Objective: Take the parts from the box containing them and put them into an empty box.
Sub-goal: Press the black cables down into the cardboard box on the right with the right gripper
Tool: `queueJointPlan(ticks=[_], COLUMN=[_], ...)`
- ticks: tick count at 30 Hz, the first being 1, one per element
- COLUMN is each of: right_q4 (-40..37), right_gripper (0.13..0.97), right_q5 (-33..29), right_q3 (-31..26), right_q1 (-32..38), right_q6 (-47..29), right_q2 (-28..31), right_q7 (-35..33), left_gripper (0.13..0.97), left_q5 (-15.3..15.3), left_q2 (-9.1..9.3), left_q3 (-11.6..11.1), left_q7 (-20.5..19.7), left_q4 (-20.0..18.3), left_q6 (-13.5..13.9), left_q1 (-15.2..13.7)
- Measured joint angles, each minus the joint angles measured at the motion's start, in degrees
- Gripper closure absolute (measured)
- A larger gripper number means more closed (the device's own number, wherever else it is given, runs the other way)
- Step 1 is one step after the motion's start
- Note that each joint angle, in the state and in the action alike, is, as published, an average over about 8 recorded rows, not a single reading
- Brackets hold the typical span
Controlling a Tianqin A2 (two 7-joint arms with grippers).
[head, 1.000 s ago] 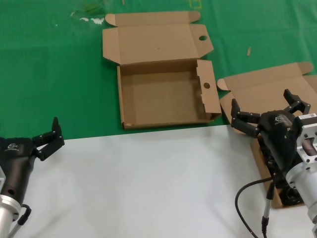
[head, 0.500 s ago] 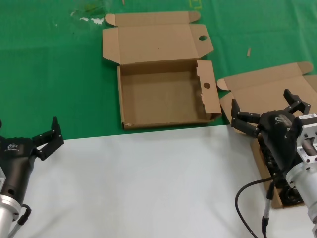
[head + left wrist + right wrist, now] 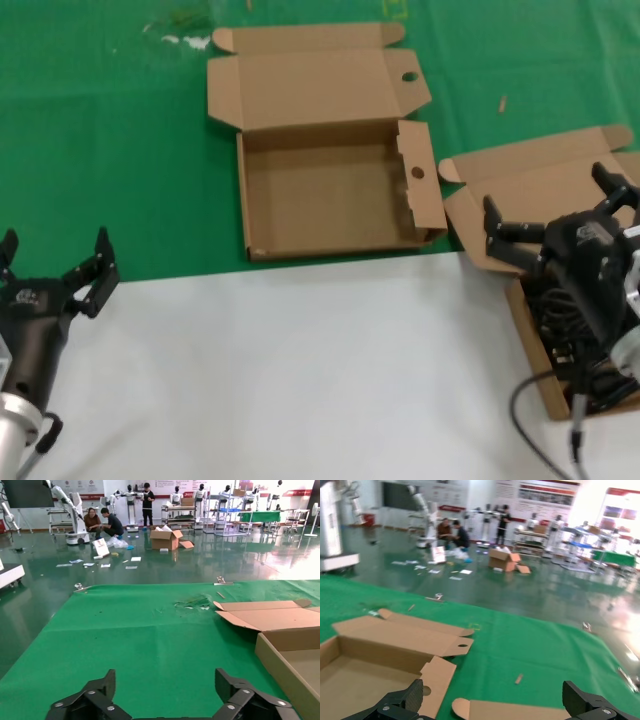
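1. Comparing this moment with half a second ago, we see our right gripper (image 3: 560, 210) has shifted farther to the right and a little away from us. It now hangs over the open lid of the box containing them (image 3: 527, 320), its fingers spread wide and holding nothing.

2. Our left gripper (image 3: 50, 258) has begun to close at the near-left edge of the desk (image 3: 300, 370), so that both of its fingers now show. It is still mostly open and empty, well to the left of the box containing them.

3. The parts (image 3: 562, 318) lie in that box as a dark tangle of black cable, mostly hidden under the right arm. We cannot count them.

4. The empty box (image 3: 330, 195) has not moved. It sits open on the green cloth (image 3: 120, 150), well to the left of the box containing them, its lid folded back and nothing inside.

5. We judge the right arm is lining up over the cables for a first pick. No part has been transferred yet.

6. The next move calls for lowering the open gripper onto one bundle without snagging its neighbours.
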Motion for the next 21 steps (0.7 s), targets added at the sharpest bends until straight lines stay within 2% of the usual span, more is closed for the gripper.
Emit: queueJointPlan(ticks=[3, 5, 10, 11, 15, 21], right_q4=[1.5, 2.4, 4.4, 4.5, 4.5, 2.2], right_gripper=[0.129, 0.129, 0.129, 0.129, 0.129, 0.129], right_q5=[-2.1, -4.1, -7.5, -7.4, -5.2, -1.1], right_q3=[-1.1, -1.0, 2.0, 2.8, 5.0, 4.2], right_q1=[-0.8, -1.6, -3.6, -3.9, -4.6, -1.3], right_q6=[-2.1, -4.9, -15.5, -17.8, -26.6, -40.0], right_q2=[6.4, 11.1, 23.1, 25.4, 34.3, 44.7], right_q7=[3.4, 6.0, 9.9, 9.8, 7.5, 2.2], left_gripper=[0.385, 0.438, 0.571, 0.598, 0.598, 0.737], left_q5=[0.0, 0.0, 0.0, 0.0, 0.0, 0.0], left_q2=[0.0, 0.0, 0.0, 0.0, 0.0, 0.0], left_q3=[0.0, 0.0, 0.0, 0.0, 0.0, 0.0], left_q7=[0.0, 0.0, 0.0, 0.0, 0.0, 0.0], left_q4=[0.0, 0.0, 0.0, 0.0, 0.0, 0.0], left_q6=[0.0, 0.0, 0.0, 0.0, 0.0, 0.0], left_q1=[0.0, 0.0, 0.0, 0.0, 0.0, 0.0])
